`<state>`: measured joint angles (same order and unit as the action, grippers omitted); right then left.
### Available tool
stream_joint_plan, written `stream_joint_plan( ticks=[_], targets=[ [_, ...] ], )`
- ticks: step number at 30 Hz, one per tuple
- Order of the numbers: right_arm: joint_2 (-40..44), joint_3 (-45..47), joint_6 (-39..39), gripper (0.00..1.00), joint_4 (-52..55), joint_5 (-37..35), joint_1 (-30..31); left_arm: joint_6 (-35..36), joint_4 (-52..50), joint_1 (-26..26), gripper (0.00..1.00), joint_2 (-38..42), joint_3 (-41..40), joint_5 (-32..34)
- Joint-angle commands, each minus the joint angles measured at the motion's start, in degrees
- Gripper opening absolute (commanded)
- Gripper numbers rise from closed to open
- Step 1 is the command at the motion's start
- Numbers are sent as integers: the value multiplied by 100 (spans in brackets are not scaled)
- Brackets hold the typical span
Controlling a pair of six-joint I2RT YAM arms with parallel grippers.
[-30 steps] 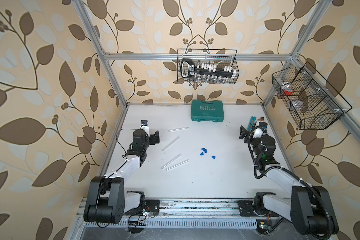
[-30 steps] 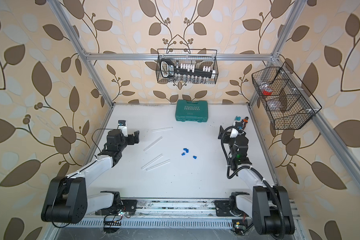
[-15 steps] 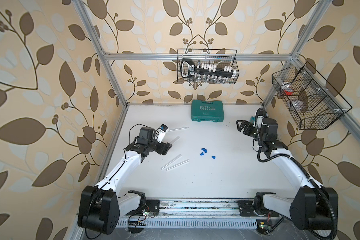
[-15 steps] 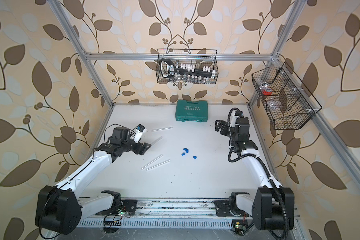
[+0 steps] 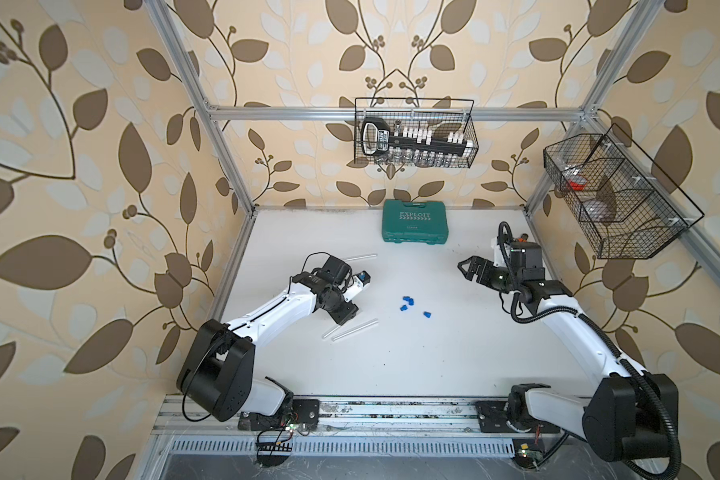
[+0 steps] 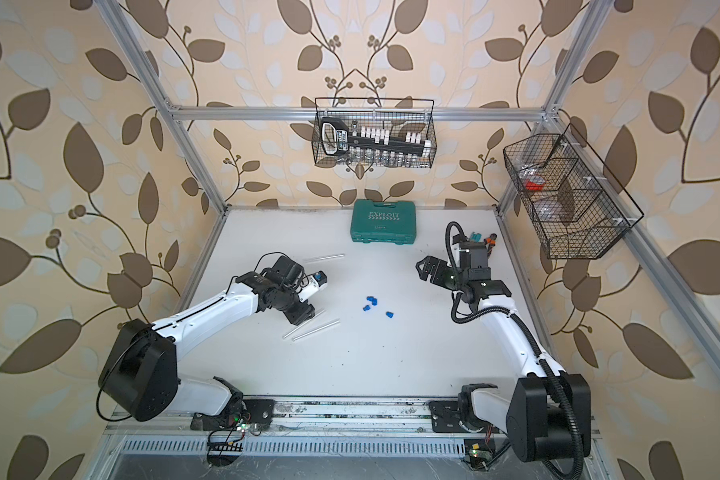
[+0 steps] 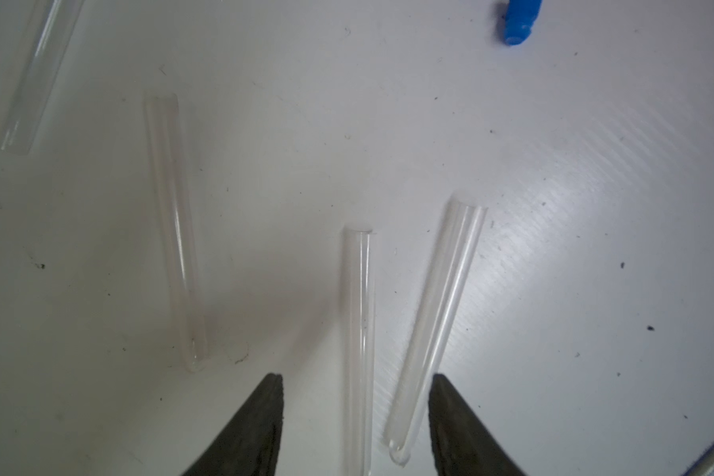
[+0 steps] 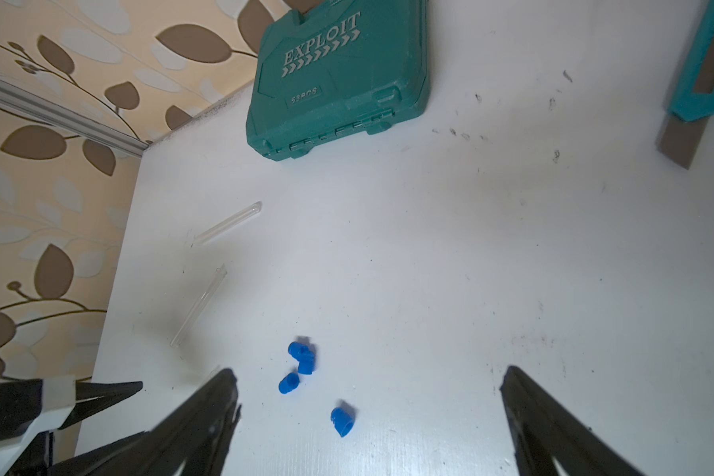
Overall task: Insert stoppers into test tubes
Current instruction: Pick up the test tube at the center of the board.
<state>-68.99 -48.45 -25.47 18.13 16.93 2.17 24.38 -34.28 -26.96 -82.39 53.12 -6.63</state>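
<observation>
Four clear test tubes lie on the white table. Two of them (image 7: pixel 359 313) (image 7: pixel 437 305) lie side by side between the fingers of my left gripper (image 7: pixel 355 377), which is open and touches neither. In both top views this pair (image 5: pixel 350 329) (image 6: pixel 310 328) sits under my left gripper (image 5: pixel 344 316). A third tube (image 7: pixel 174 230) lies beside the gripper and a fourth (image 5: pixel 360 257) farther back. Several blue stoppers (image 5: pixel 406 301) (image 8: pixel 301 358) lie loose mid-table. My right gripper (image 5: pixel 468 268) (image 8: pixel 367 383) hangs open and empty above the table, pointed toward the stoppers.
A green tool case (image 5: pixel 414 226) lies at the back of the table. A wire basket (image 5: pixel 414 133) with capped vials hangs on the back wall, another wire basket (image 5: pixel 612 195) on the right wall. A teal utility knife (image 8: pixel 701 82) lies near the right edge.
My left arm has swung right and down over the pair of tubes, and its jaws have narrowed. My right arm has moved in from the right edge and now points toward the middle.
</observation>
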Motion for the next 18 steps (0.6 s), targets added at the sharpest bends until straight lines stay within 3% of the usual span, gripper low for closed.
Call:
stream_joint_plan(
  ticks=[1, 5, 18],
  targets=[
    [-19, -223, -30, 97, 222, -152, 31, -124, -170, -113, 54, -360, 299, 474],
    [-24, -231, -54, 96, 226, -190, 34, -259, -132, -203, 50, -685, 374, 688],
    [9, -191, -36, 97, 250, -295, 29, -503, 36, -273, 42, -1089, 364, 436]
  ],
)
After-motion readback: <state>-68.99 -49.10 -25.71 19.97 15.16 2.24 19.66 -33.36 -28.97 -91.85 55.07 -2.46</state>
